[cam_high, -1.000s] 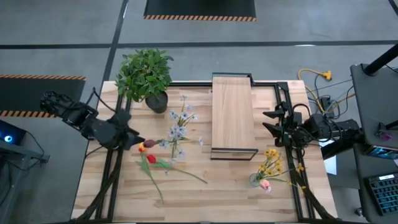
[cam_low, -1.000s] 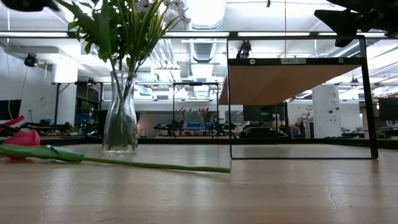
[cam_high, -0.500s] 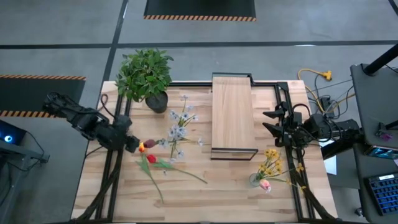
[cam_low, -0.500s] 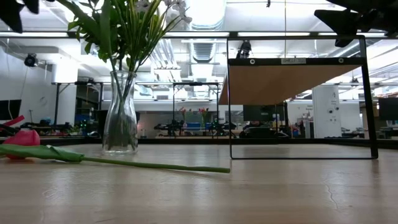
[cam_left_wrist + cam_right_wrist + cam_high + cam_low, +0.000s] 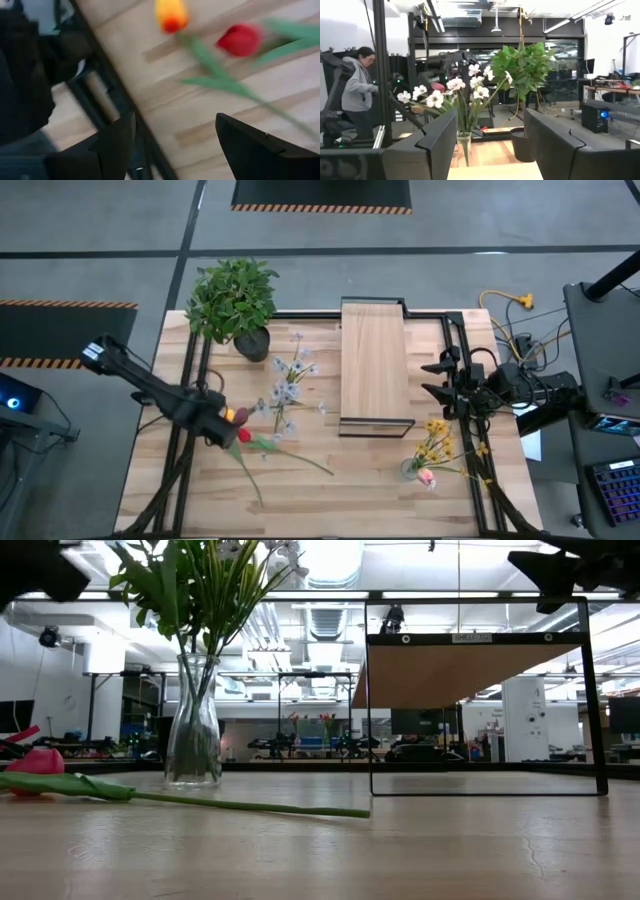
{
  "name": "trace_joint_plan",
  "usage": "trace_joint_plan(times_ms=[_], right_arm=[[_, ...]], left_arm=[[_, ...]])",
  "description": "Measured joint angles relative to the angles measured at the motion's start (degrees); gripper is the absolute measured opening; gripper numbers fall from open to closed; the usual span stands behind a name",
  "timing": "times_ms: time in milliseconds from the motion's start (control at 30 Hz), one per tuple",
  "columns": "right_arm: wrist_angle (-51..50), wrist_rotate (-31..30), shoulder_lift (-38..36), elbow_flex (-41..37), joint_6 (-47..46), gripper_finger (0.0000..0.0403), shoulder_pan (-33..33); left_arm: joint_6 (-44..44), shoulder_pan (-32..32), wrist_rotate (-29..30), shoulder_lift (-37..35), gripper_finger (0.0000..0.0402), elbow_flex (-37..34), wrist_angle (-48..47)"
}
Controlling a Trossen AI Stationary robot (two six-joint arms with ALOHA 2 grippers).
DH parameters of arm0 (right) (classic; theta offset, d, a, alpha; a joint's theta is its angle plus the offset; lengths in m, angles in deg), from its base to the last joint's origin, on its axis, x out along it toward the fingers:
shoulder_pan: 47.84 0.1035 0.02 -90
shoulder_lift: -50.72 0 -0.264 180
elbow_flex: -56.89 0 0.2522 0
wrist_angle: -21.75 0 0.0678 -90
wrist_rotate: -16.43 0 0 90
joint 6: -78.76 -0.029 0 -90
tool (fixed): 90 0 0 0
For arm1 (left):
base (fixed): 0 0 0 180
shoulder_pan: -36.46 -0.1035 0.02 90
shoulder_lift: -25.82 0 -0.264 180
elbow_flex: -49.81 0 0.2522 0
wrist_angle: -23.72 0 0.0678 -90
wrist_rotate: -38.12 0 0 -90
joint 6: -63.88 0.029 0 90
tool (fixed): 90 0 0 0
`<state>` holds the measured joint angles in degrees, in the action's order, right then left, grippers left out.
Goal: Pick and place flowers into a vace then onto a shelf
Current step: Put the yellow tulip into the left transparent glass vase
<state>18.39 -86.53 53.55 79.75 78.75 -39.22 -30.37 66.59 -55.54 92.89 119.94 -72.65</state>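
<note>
Two loose tulips lie flat on the table's left part: a yellow-orange one (image 5: 230, 416) (image 5: 170, 12) and a red one (image 5: 243, 436) (image 5: 240, 39), their green stems (image 5: 250, 806) running toward the near edge. A clear glass vase (image 5: 195, 730) (image 5: 464, 147) holding white flowers (image 5: 287, 385) stands left of the shelf (image 5: 375, 365), a pale plank on a black frame. My left gripper (image 5: 222, 430) (image 5: 175, 150) hovers open just left of the tulip blooms. My right gripper (image 5: 440, 380) (image 5: 490, 150) waits open, raised, right of the shelf.
A bushy potted plant (image 5: 235, 300) stands at the far left corner. Small yellow blooms and a pink tulip (image 5: 430, 455) stand in a glass vase by the near right edge. Black frame rails (image 5: 185, 450) run along both table sides. A person (image 5: 360, 90) shows in the room beyond.
My left gripper has swung from the table's left side toward the near edge, coming down beside the tulip blooms, and it has turned as the arm stretched out. The flowers and the right arm have kept still.
</note>
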Motion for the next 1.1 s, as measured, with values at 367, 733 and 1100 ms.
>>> trace_joint_plan(times_ms=[367, 733, 1100], right_arm=[[-1.11, -0.06, 0.0, 0.0, 0.04, 0.0219, -0.02], [-1.44, -0.08, 0.0, 0.0, 0.01, 0.0219, -0.02], [-1.22, -0.12, -0.02, 0.0, 0.14, 0.0219, 0.0]], left_arm=[[-10.72, 4.29, -1.83, 0.98, 0.0258, -7.91, 7.56], [-20.33, 7.0, 2.26, 1.24, 0.0258, -19.45, 30.08], [-29.27, 7.0, 9.15, 1.24, 0.0258, -25.68, 34.17]])
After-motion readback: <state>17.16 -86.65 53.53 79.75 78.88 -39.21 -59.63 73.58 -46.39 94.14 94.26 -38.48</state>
